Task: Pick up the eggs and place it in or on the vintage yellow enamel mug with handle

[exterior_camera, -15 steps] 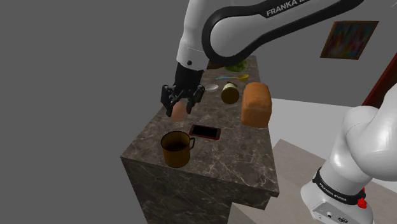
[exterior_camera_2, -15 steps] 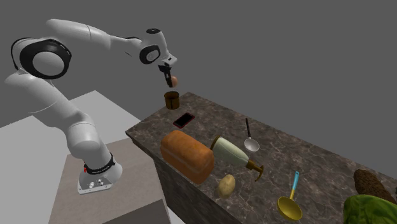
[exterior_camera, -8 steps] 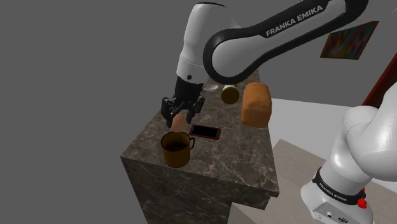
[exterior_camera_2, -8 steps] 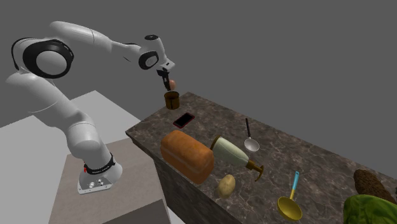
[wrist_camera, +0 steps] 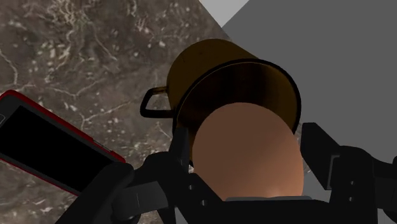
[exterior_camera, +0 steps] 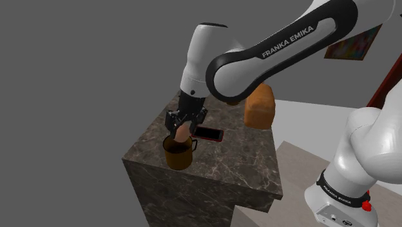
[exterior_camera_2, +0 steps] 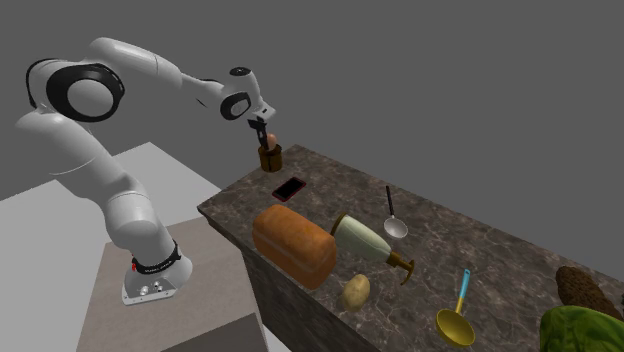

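Egg poised over the mug's mouth

The brown egg (wrist_camera: 247,153) is clamped between the gripper's (exterior_camera: 183,128) fingers, just above the dark yellow-brown mug (wrist_camera: 213,67) at the marble counter's (exterior_camera: 222,169) corner. The pick-up looks done; lowering and letting go remain.

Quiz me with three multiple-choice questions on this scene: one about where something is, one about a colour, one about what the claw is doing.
1. Where is the egg?
A) on the floor
B) over the mug's mouth
C) on the robot's stand

2. What colour edges the phone?
A) red
B) blue
C) white

3. The gripper is:
A) open and empty
B) shut on the egg
C) shut on a spoon

Answers:
1 B: the wrist view shows the egg right before the mug's opening.
2 A: a red rim frames its black screen.
3 B: both fingers clasp the egg's sides.
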Controlling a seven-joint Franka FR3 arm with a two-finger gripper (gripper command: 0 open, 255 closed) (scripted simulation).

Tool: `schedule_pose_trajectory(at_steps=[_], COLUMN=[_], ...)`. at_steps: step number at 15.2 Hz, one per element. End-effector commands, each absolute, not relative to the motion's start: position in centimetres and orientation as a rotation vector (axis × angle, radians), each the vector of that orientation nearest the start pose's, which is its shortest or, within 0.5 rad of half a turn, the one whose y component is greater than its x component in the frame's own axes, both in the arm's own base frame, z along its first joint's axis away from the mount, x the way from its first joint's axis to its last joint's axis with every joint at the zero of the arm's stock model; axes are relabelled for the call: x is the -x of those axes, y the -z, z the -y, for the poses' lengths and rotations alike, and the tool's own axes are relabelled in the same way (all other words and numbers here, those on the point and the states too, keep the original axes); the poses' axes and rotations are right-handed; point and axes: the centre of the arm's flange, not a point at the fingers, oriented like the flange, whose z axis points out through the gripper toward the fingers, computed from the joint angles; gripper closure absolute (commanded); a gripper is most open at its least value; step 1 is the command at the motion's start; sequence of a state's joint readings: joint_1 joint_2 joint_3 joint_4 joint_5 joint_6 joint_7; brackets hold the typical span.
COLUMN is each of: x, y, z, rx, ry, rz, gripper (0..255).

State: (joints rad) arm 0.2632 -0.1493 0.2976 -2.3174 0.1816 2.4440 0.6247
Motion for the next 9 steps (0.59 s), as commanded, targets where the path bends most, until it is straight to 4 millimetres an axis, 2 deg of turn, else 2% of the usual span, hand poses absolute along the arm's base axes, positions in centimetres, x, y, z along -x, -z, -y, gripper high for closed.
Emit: schedule_pose_trajectory(at_steps=[1, 7, 8, 9], x=[-43.34, -43.35, -43.34, -43.34], y=[-42.44, -42.44, -42.44, -42.44], z=[-27.58, -27.58, -27.58, -27.58], rx=[2.891, 2.891, 2.891, 2.891], ry=[0.256, 0.256, 0.256, 0.256], rz=[-0.267, -0.267, -0.267, -0.267], gripper=[255, 255, 0, 0])
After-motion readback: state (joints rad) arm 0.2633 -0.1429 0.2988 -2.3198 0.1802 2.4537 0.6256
